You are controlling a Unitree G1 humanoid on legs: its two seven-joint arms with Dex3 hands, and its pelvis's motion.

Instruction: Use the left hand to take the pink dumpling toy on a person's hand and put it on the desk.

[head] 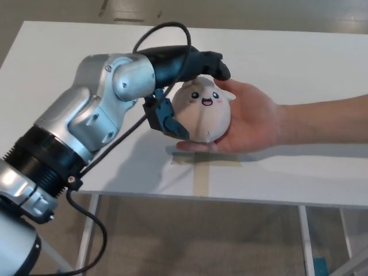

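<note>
Dumpling toy first: the pale pink, round plush dumpling toy (202,117) with the little smiling face and rosy cheeks sits in a person's open palm (250,118), face turned up toward the camera. That palm is held flat just above the white tabletop (299,63), with the bare forearm (328,119) coming in from the right edge of the head view.

Robot's left hand (181,92) (the black one with the thick fingers) is held open round the toy's left side. Black fingers (210,64) curl over the top of the plush, right by its little topknot, and the thumb (170,122), which shows some blue on it, sits low by the toy's left flank just beside the person's fingertips. So the hand is still open about the dumpling from above and below, not yet gripping it, and the toy is not lifted and its weight rests on the palm.

Behind the hand is the chunky silver arm (98,115), running down to the lower left into a black ribbed cuff, with a black cable (167,34) looping over the wrist. A strip of beige tape (200,172) is stuck on the tabletop right under the person's palm, running to the near edge. Below the tabletop you can see white metal legs (87,236) and a brownish floor.

Robot's right hand doesn't show anywhere.
</note>
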